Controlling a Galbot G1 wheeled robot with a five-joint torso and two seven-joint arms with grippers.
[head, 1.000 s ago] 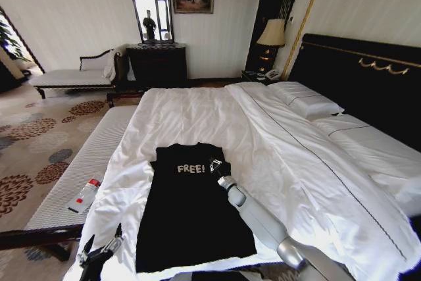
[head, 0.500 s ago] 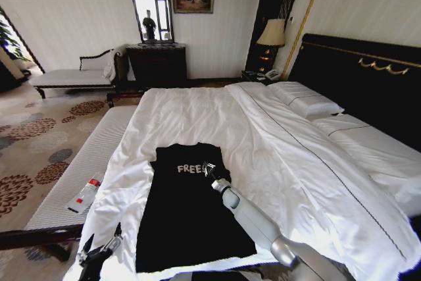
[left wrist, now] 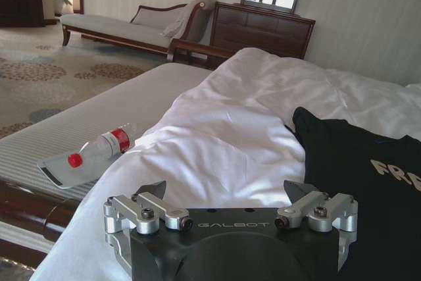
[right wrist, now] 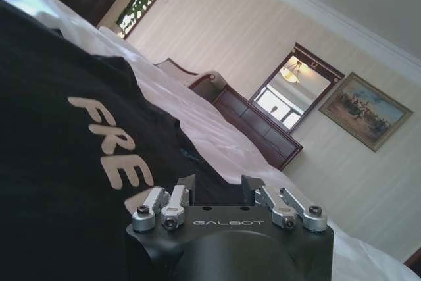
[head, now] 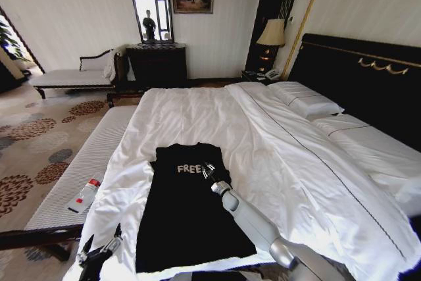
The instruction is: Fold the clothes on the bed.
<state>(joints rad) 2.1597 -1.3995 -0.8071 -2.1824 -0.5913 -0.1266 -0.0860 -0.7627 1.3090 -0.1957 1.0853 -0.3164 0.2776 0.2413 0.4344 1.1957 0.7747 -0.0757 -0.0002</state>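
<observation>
Black T-shirt (head: 187, 212) flat on bed (head: 309, 162), long axis near-far, collar far.
Right claw (head: 208, 172) over the lettering, partly parted; left claw (head: 99, 249) near-left, released.

We see a black T-shirt (head: 187, 208) with white "FREE!" lettering, white bed (head: 276, 156) sheets, a pale striped bench (head: 85, 162), and a floral-patterned carpet (head: 33, 143).

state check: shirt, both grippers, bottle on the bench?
T-shirt: lies flat on the bed, lettering up, sleeves already folded in, body still at full width.
Right gripper: over the shirt's chest by the lettering, fingers open, holding nothing.
Left gripper: low at the bed's near corner, open, empty.
Water bottle: lying on its side on the bench, red cap on.
</observation>
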